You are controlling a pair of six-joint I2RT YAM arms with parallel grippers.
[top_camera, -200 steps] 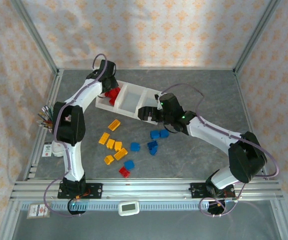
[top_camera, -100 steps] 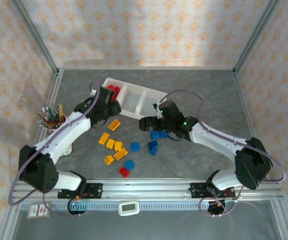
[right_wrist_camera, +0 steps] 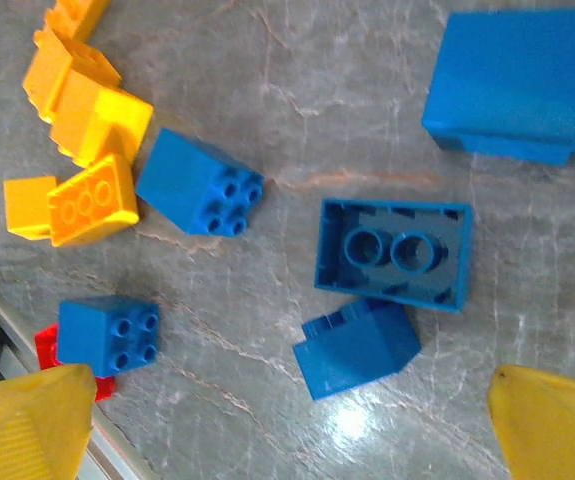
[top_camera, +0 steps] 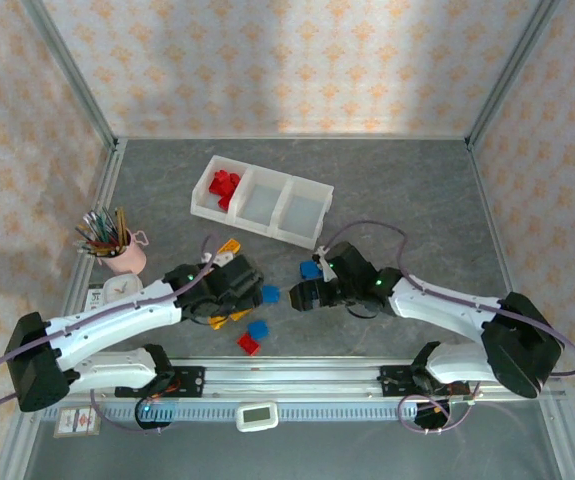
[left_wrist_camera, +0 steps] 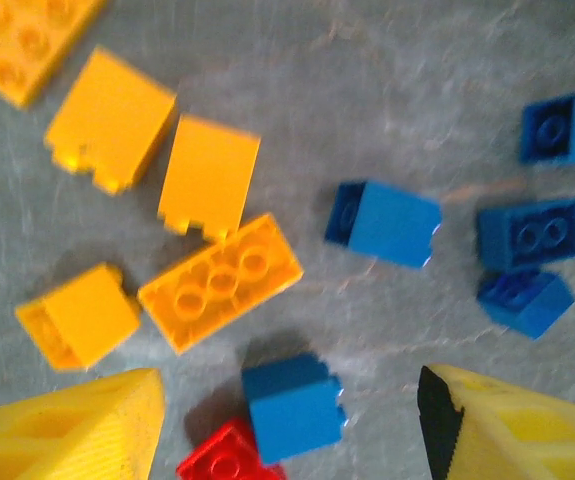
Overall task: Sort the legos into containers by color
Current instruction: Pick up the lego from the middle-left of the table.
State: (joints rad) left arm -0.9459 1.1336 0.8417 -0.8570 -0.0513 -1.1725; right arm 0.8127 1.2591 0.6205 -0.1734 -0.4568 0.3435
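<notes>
The containers (top_camera: pixel 312 228) stand at the back centre as one white three-bin tray, with red legos (top_camera: pixel 224 186) in its left bin. Loose legos lie at the front centre. My left gripper (top_camera: pixel 235 296) (left_wrist_camera: pixel 287 428) hangs open over them; a blue brick (left_wrist_camera: pixel 292 405) and a red brick (left_wrist_camera: pixel 225 460) lie between its yellow fingers (left_wrist_camera: pixel 77 430), untouched. Yellow-orange bricks (left_wrist_camera: pixel 219 282) sit just beyond. My right gripper (top_camera: pixel 305 295) (right_wrist_camera: pixel 292 425) is open above a small blue brick (right_wrist_camera: pixel 357 348) and an upturned blue brick (right_wrist_camera: pixel 392 252). Neither gripper holds anything.
A pink cup of pencils (top_camera: pixel 117 250) stands at the left, near the left arm. One yellow brick (top_camera: pixel 229 247) lies between the tray and the pile. A metal rail (top_camera: pixel 297 372) runs along the near edge, close to the red brick (top_camera: pixel 248 344).
The left arm swung from the tray's left bin down to the loose pile at the front. The right gripper moved nearer, from beside the tray to over the blue bricks.
</notes>
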